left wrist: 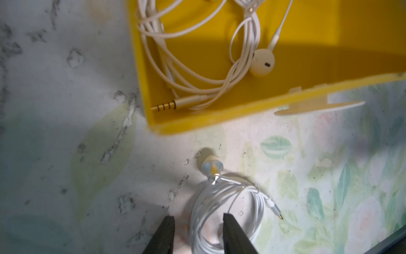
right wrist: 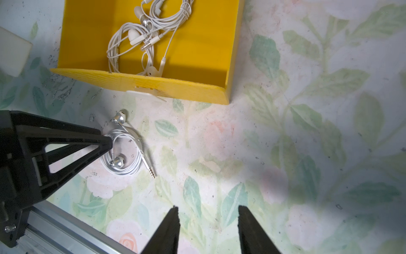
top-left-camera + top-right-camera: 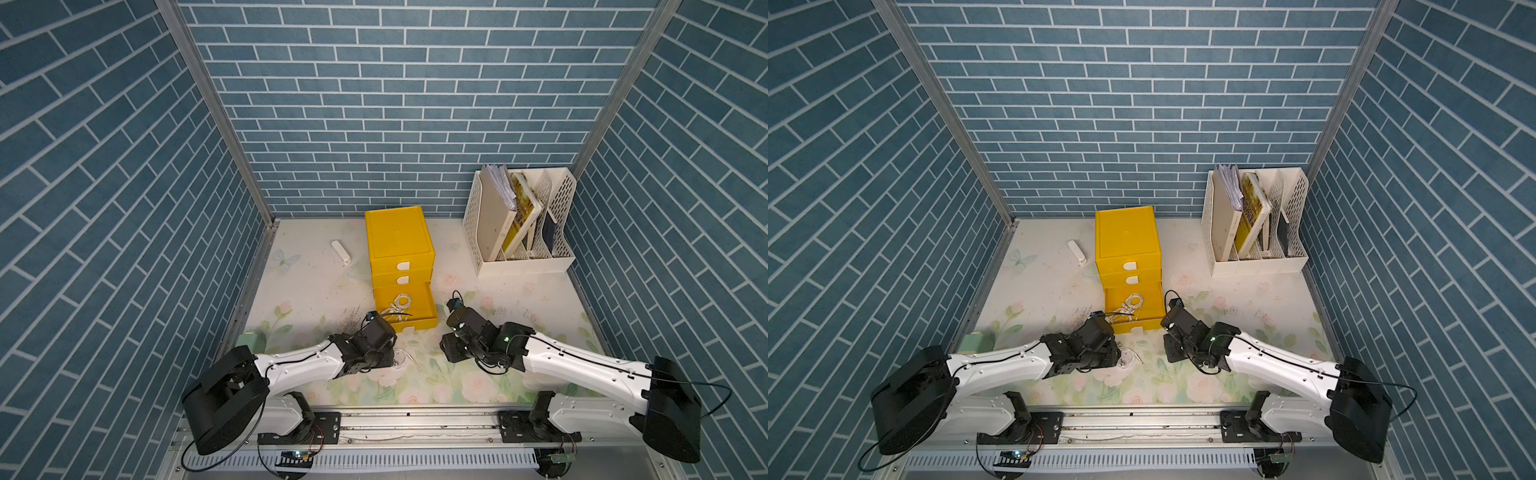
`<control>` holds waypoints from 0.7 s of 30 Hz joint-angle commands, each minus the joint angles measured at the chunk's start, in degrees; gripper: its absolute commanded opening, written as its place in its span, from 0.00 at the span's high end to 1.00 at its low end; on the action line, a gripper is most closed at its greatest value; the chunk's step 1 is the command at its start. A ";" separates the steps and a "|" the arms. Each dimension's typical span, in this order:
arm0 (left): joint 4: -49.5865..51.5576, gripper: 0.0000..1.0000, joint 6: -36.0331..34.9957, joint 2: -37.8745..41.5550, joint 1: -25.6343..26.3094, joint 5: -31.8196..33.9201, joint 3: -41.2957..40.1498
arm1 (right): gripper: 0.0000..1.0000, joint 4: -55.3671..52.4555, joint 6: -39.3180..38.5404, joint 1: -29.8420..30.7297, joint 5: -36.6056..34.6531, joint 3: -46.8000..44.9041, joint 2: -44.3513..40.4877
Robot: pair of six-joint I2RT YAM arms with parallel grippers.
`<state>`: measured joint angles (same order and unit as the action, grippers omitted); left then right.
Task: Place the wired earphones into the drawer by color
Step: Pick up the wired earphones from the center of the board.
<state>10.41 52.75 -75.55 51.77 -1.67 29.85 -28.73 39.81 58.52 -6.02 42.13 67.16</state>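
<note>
- Though the left end effector (image 1: pixel 197 216) shows only two dark fingertips in its wrist view, they stand apart, released. They straddle one side of a white coiled earphone (image 1: pixel 219 189), with no pinch on the cable visible.
- That coil lies on the bench (image 1: pixel 66 132), just in front of the open drawer (image 1: pixel 219 119).
- In both top views the left arm (image 3: pixel 299 365) covers its end effector and only part of the coil; much of it peeks out.
- The right end effector (image 2: pixel 207 207) hovers released over bare bench, well apart from the coil, with nothing between its fingers.
- More white earphones (image 2: pixel 131 37) lie tangled in the open drawer. The frame edge crops the tangle, so the number of sets cannot be told.
- Both upper drawers of the yellow cabinet (image 3: pixel 397 237) are closed, their contents hidden.
- A small white object (image 3: pixel 340 251) beside the cabinet is too small to identify.
</note>
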 commanded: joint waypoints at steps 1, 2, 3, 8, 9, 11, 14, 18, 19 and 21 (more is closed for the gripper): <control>2.99 0.63 -1.72 -2.74 -0.26 0.44 -0.75 | 0.54 -1.33 0.42 -0.25 -1.07 -1.07 -1.40; 3.26 0.63 -1.79 -3.04 -0.28 0.51 -0.75 | 0.54 -1.36 0.45 -0.27 -1.06 -1.19 -1.58; 3.71 0.64 -1.95 -3.33 -0.26 0.84 0.23 | 0.54 -1.35 0.53 -0.25 -1.11 -1.23 -1.80; 4.13 0.65 -2.23 -3.30 -0.29 1.07 0.26 | 0.54 -1.68 0.62 -0.43 -1.32 -1.66 -2.38; 3.94 0.65 -2.30 -3.29 -0.22 1.06 0.09 | 0.54 -1.68 0.65 -0.42 -1.29 -1.77 -2.38; 3.58 0.65 -2.28 -3.30 -0.26 1.10 -0.22 | 0.54 -1.59 0.62 -0.43 -1.34 -1.79 -2.31; 3.65 0.63 -1.46 -2.27 -0.09 2.13 -0.40 | 0.54 -1.43 0.62 -0.53 -1.16 -1.77 -2.20; 4.47 0.57 -0.43 1.37 -0.04 3.16 -0.40 | 0.54 -1.42 0.62 -0.51 -1.25 -1.74 -2.20; 4.74 0.57 -0.41 1.98 -0.01 3.17 -0.40 | 0.54 -1.38 0.62 -0.47 -1.16 -1.74 -2.20; 5.14 0.55 -0.10 2.89 0.00 3.17 -0.40 | 0.54 -1.24 0.62 -0.57 -1.01 -1.71 -1.99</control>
<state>12.95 52.12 -74.04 51.83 0.03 30.06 -28.91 39.81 58.33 -6.24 41.08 65.67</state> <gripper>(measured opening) 0.444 0.466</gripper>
